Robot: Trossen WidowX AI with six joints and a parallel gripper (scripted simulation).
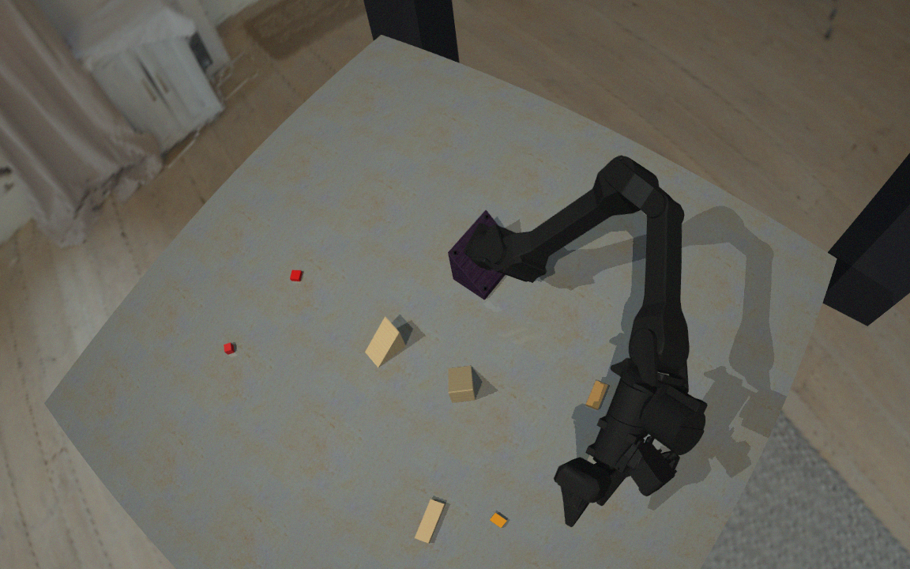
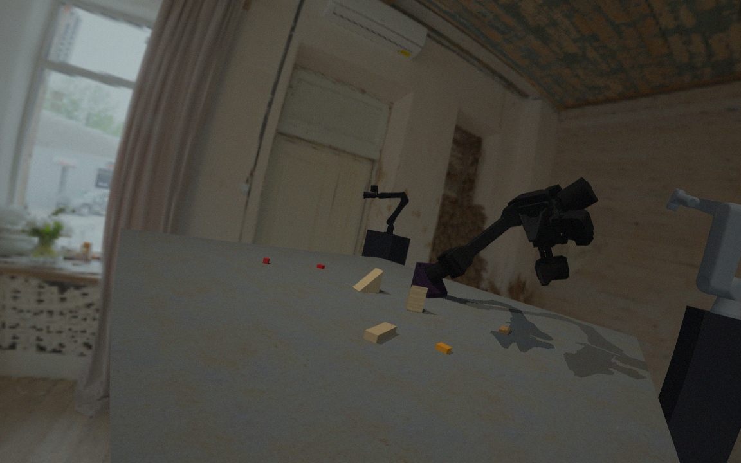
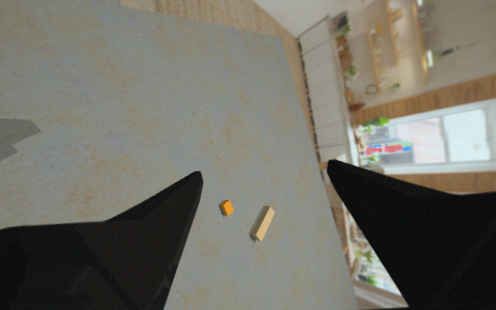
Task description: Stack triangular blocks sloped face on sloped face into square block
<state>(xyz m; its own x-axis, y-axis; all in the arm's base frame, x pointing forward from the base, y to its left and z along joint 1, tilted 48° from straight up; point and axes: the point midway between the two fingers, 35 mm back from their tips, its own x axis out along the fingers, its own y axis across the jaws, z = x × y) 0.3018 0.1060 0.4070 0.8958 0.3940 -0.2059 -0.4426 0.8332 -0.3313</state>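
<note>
One light wood triangular block (image 1: 382, 342) (image 2: 370, 281) rests on the table, its slope rising from left to right in the exterior view. The second triangular block (image 1: 460, 379) (image 2: 417, 298) stands apart from it, nearer the middle of the table; which way its slope faces is hard to tell. My gripper (image 3: 263, 171) is open, with nothing between its wide-set fingers. It hangs above the table's right part in the top view, well away from both triangular blocks. Neither triangular block shows in the wrist view.
A long tan block (image 1: 430, 520) (image 2: 380, 332) (image 3: 263, 224) lies near a small orange block (image 1: 498, 520) (image 2: 443, 347) (image 3: 227, 207). Another orange block (image 1: 596, 394) (image 2: 503, 330) lies beside the arm's shadow. Two red cubes (image 1: 295, 275) (image 1: 229, 348) lie at the left. The arm's purple base stands behind the triangular blocks.
</note>
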